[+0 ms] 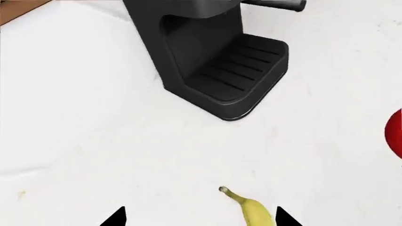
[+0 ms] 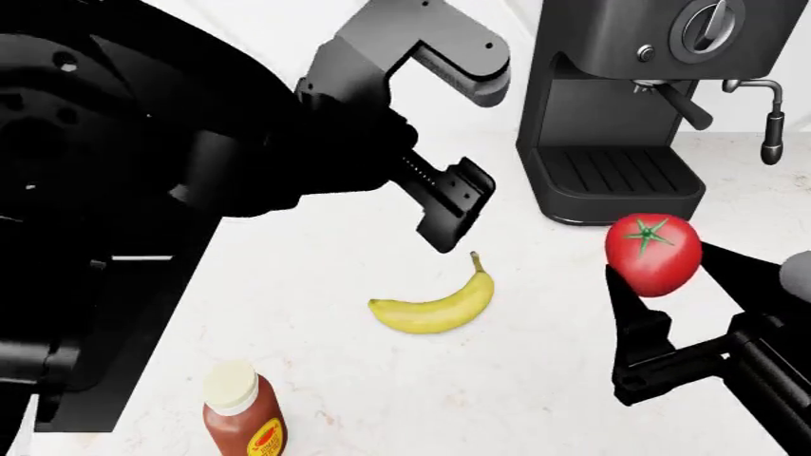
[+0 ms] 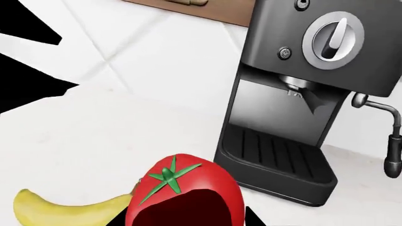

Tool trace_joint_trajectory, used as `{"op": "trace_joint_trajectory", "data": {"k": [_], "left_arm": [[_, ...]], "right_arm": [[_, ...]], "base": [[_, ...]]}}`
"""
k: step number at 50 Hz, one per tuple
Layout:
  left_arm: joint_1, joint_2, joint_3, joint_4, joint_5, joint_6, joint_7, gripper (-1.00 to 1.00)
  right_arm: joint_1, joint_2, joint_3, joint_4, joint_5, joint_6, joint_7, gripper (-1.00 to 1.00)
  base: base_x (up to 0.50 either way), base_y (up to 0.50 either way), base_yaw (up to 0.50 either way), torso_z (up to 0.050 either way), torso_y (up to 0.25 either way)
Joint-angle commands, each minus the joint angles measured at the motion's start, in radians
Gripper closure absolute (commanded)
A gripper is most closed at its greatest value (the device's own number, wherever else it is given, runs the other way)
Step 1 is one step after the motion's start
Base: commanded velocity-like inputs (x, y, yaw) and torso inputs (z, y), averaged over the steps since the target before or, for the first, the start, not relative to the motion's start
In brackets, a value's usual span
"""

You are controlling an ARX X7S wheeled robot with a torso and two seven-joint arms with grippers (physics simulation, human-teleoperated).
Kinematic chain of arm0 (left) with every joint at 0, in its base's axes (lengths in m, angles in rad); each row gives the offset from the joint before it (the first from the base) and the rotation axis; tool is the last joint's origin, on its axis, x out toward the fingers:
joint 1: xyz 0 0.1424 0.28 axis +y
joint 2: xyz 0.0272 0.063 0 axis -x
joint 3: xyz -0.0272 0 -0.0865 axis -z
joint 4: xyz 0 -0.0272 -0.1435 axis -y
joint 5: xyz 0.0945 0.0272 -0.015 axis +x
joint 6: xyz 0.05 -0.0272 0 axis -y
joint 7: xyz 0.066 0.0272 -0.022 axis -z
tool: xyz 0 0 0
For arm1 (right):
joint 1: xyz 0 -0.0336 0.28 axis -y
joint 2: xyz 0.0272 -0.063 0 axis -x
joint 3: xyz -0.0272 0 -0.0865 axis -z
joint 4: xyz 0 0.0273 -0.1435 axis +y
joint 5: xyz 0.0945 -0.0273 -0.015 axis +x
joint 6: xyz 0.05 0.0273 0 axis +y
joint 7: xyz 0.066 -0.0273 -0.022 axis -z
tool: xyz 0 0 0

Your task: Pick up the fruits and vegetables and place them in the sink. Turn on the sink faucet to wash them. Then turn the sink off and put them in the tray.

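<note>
Yellow banana [image 2: 435, 306] lies flat on the white counter [image 2: 317, 380], in front of the coffee machine [image 2: 633, 104] and toward its left. I read its long axis as running roughly crosswise to the machine front, with the stem end [image 2: 477, 258] curling up toward the machine and the blunt end pointing away to the left.

My left gripper [image 2: 450, 204] hangs just above and behind the stem end, apart from the fruit. In the left wrist view the two fingertips [image 1: 116, 217] stand spread, with the banana stem [image 1: 224, 189] entering between them nearer one tip than the other. I judge the fingers open and empty.

My right gripper [image 2: 659, 285] is to the right of the banana, in front of the machine's drip tray. It grips the tomato [image 2: 652, 253], which is raised off the counter with its green stem uppermost.

The left arm is therefore the nearer free arm. The coming move, as I judge it, calls for a descent onto the banana's mid-body with the fingers set across the long axis, after a small shift away from the machine.

The sink is partly in view at the left edge, but the tray is not in view. A bottle [image 2: 243, 410] stands well in front of the banana.
</note>
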Motion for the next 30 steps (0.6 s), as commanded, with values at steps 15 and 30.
{"op": "trace_joint_trajectory", "data": {"k": [15,30], "left_arm": [[-0.054,0.087,0.385,-0.159,0.264,0.079,0.433,-1.00],[-0.020,0.110,0.539,-0.185,0.349,0.152,0.577,-1.00]], "right_arm": [[0.076,0.005,0.041,0.016,0.014,0.044,0.058,1.00],[0.064,0.005,0.036,0.021,-0.001,0.026,0.066,1.00]], "base": [[0.00,0.00,0.00,0.000,0.000],[0.00,0.00,0.00,0.000,0.000]]}}
